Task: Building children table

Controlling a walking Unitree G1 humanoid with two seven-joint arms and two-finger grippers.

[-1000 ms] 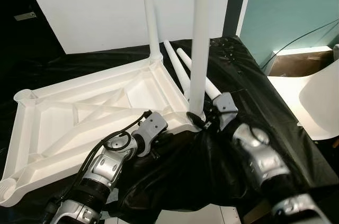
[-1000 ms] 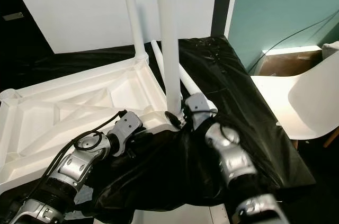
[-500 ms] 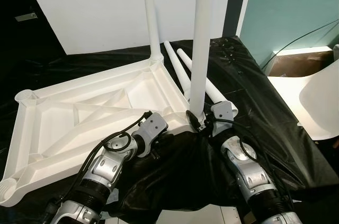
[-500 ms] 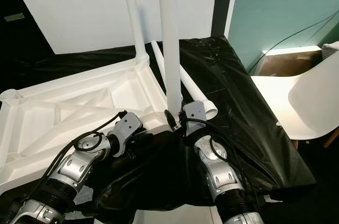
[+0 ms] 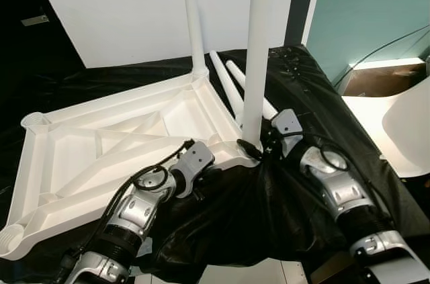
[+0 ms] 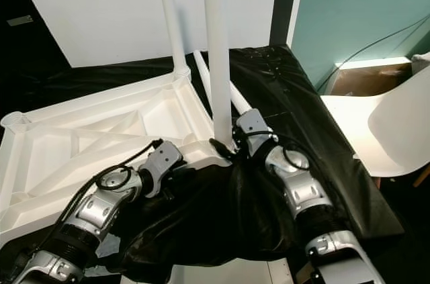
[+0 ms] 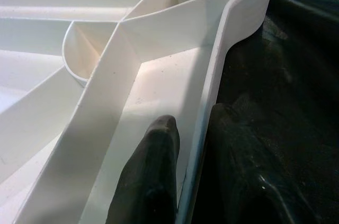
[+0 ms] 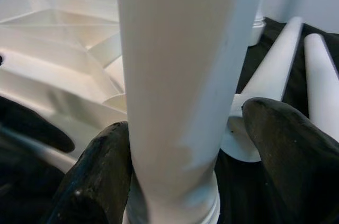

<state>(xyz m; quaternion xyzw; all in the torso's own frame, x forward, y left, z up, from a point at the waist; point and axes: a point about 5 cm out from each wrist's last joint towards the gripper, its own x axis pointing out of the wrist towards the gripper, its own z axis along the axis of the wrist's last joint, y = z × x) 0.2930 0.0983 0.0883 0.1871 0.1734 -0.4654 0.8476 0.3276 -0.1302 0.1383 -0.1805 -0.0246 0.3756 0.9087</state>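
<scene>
The white children's table top lies upside down on a black cloth. Two white legs stand upright in its corners, one at the far corner and one at the near right corner. Two loose legs lie on the cloth behind it. My right gripper is open around the base of the near leg, with a finger on either side. My left gripper clamps the table top's near rim, one finger inside it and the other outside.
A large white panel leans at the back. A white chair stands to the right beyond the cloth's edge, in front of a teal wall. The black cloth hangs over the near edge in folds.
My right forearm has swung out to the right around the near leg, its wrist turning at the leg's base. The left arm and the table top have stayed put.
</scene>
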